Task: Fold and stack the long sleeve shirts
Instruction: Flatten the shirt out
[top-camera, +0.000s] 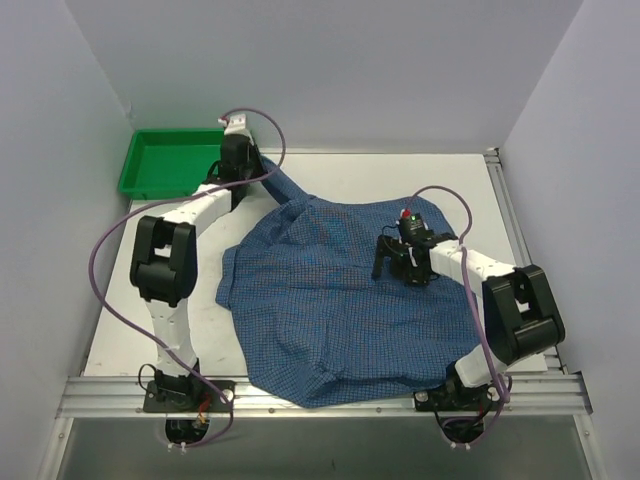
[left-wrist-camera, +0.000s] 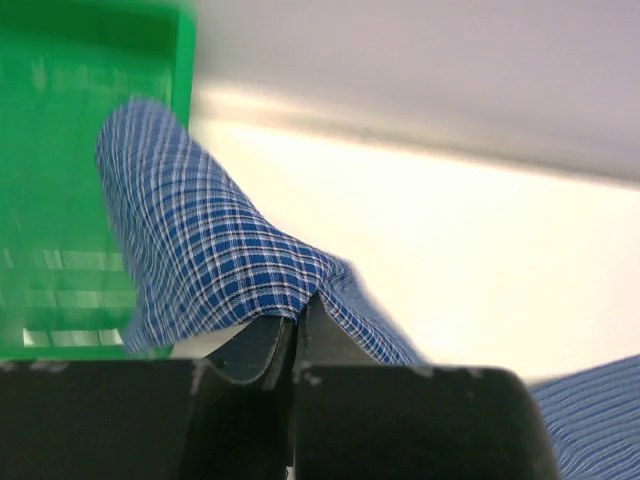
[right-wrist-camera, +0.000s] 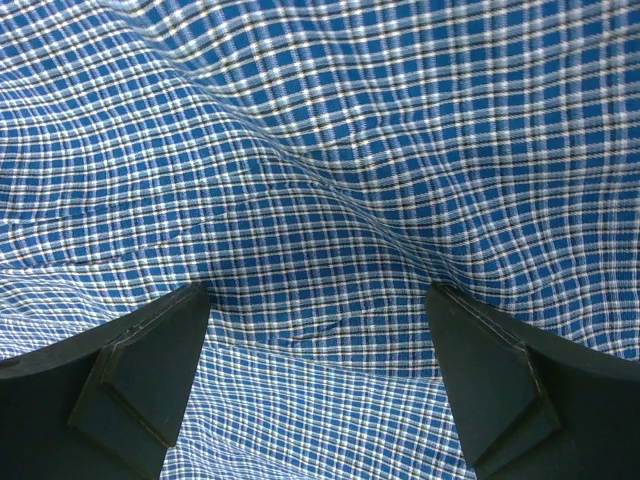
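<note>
Pale grey walls box in a white desk (top-camera: 400, 172), seen from above. The blue fine-checked cloth button-up shirt (top-camera: 340, 310) lies rumpled over most of the desk, from the middle to the near edge. One sleeve is drawn out toward the far left corner. The left pincer (top-camera: 252, 168) meets that sleeve just beside the green plastic tray (top-camera: 165, 165) sitting in that corner. The right pincer (top-camera: 385, 264) hangs over the shirt's right half; whether it touches the cloth cannot be told from up here. Collar and buttons cannot be picked out.

From the left wrist, the pincer is clenched on a fold of sleeve, and checked cloth bulges over it. The tray is a blur behind. The fingers hide how much fabric is caught.

From the right wrist, the pincer is released, jaws wide with nothing between them. Wrinkled checks fill the frame and a seam crosses them, but no edge of the garment shows.

The cloth looks light and limp, so it will likely sag and bunch when lifted. Seams, cuffs or hem corners seem the surest holds.
</note>
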